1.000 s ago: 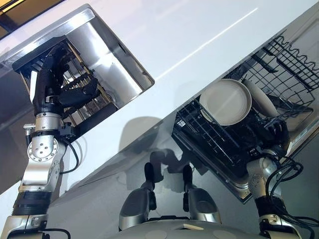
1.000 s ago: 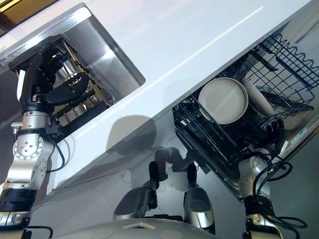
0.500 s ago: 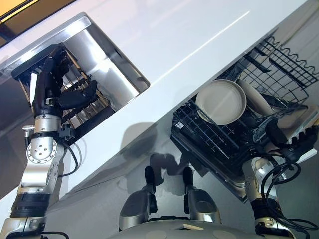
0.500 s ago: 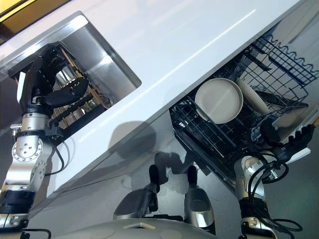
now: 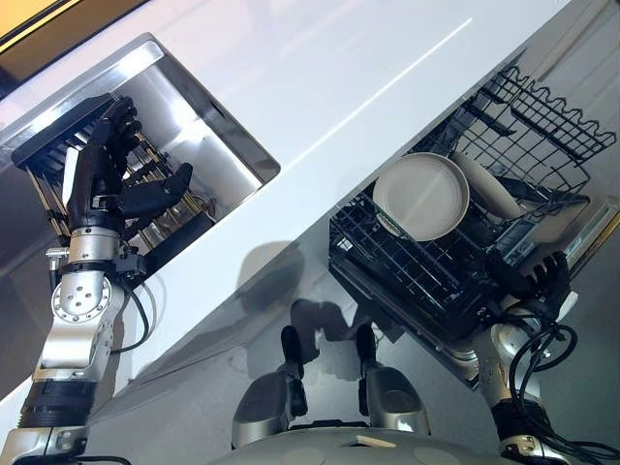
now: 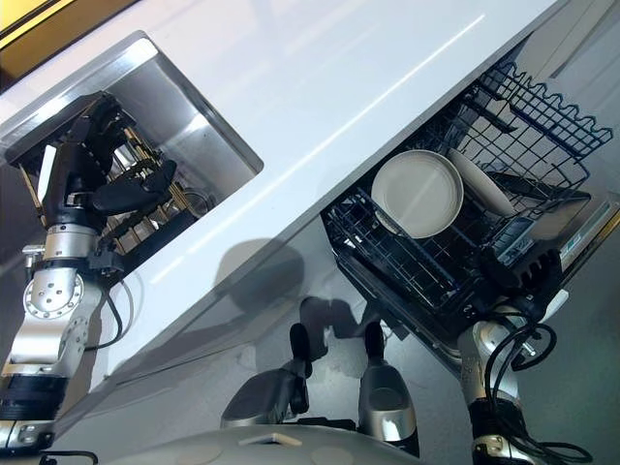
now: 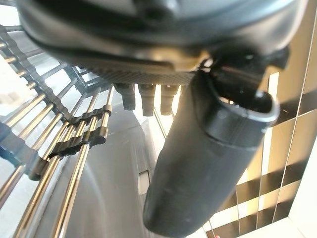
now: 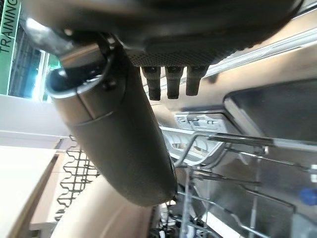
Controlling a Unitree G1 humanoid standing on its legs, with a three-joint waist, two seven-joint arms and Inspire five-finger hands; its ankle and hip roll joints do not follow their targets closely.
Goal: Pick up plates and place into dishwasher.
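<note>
Item one, at nine o'clock: the left hand (image 5: 124,189) is hovering over the steel sink (image 5: 228,121) set into the white counter (image 5: 349,58). Its fingers are lying straight and relaxed, thumb standing apart, gripping nothing. Beneath it a metal rod rack (image 5: 53,170) is sitting inside the sink; the left wrist view is showing the same rods (image 7: 59,163) running just past the fingertips (image 7: 148,101), apart from them.

Item two, at three o'clock: the dark wire dishwasher rack (image 5: 417,276) is standing pulled out below the counter edge. A round cream plate (image 5: 422,197) is lying nearly flat in the rack, its face tilted toward the camera. Just beside it, toward two o'clock, a second plate (image 5: 484,187) is leaning edge-on in the next slot. A second wire basket (image 5: 542,121) is sitting behind them, toward one o'clock.

Item three, at four o'clock: the right hand (image 5: 536,276) is hanging at the near corner of the dishwasher rack, well apart from both plates. In the right wrist view its fingers (image 8: 171,82) are showing straight and side by side, the thumb (image 8: 119,144) standing clear, nothing between them.
</note>
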